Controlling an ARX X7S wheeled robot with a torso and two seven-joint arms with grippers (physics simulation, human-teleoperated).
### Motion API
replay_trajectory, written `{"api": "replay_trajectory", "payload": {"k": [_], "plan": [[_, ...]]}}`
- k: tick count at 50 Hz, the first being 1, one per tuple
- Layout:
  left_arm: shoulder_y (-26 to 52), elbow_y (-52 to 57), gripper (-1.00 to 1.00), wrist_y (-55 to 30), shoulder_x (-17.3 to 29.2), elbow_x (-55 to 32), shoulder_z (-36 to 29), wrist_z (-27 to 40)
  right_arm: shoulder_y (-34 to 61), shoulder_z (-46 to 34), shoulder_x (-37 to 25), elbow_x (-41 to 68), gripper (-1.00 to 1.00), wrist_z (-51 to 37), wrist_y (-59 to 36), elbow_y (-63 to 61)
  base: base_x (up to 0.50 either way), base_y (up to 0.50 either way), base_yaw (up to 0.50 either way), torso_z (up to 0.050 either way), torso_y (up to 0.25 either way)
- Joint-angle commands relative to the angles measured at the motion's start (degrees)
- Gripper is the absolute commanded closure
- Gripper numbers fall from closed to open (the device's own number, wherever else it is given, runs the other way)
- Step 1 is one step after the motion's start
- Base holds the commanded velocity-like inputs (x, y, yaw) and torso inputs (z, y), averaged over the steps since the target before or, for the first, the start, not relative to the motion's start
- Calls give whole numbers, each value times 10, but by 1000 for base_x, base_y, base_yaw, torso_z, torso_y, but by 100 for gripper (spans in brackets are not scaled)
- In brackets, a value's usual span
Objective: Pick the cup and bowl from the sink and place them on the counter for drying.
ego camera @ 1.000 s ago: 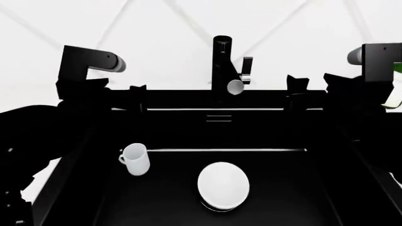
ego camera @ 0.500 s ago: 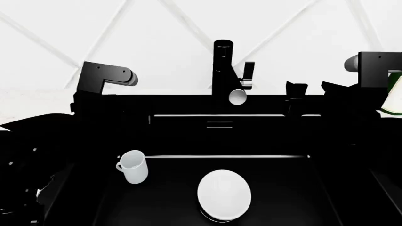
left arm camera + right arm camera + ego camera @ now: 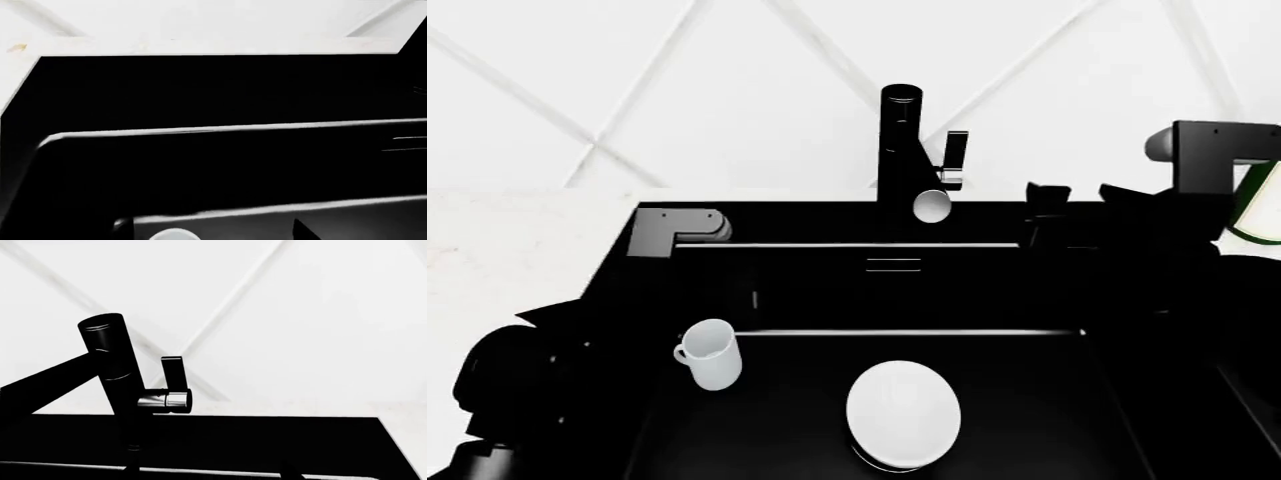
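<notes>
Approach is the step in hand: the left arm hangs low over the sink (image 3: 1174, 440) near the cup (image 3: 711, 354), which stands left of the bowl (image 3: 902, 401). Next comes closing on the cup. Black against black, neither gripper's opening can be told; neither visibly holds anything.

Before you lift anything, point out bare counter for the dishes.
The counter left of the sink shows bare white stone, bordered behind by the wall. The right side is crowded: the right arm and a green object cover it.
</notes>
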State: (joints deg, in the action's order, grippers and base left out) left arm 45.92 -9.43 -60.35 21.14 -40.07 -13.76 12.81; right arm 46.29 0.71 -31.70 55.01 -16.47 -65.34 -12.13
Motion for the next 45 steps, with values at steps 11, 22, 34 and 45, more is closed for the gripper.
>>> {"api": "replay_trajectory", "payload": {"k": [11,22,34,45], "plan": [[-40,-76,-100,42,-22,13,12,16,-6,-19,5,-10,-100,11,13,22,0,0,0,0,0],[-20,-135,-100,87,-22,38,12,9,-17,-32,9,-16,-100,19,24,28,0,0,0,0,0],[42,-332,-100,184,-61,86,-19,-45,-30,-20,4,-11,-100,17,30,27,0,0,0,0,0],[150,-632,-100,345,-108,141,-39,-109,-28,-28,8,-10,-100,17,29,26,0,0,0,0,0]]}}
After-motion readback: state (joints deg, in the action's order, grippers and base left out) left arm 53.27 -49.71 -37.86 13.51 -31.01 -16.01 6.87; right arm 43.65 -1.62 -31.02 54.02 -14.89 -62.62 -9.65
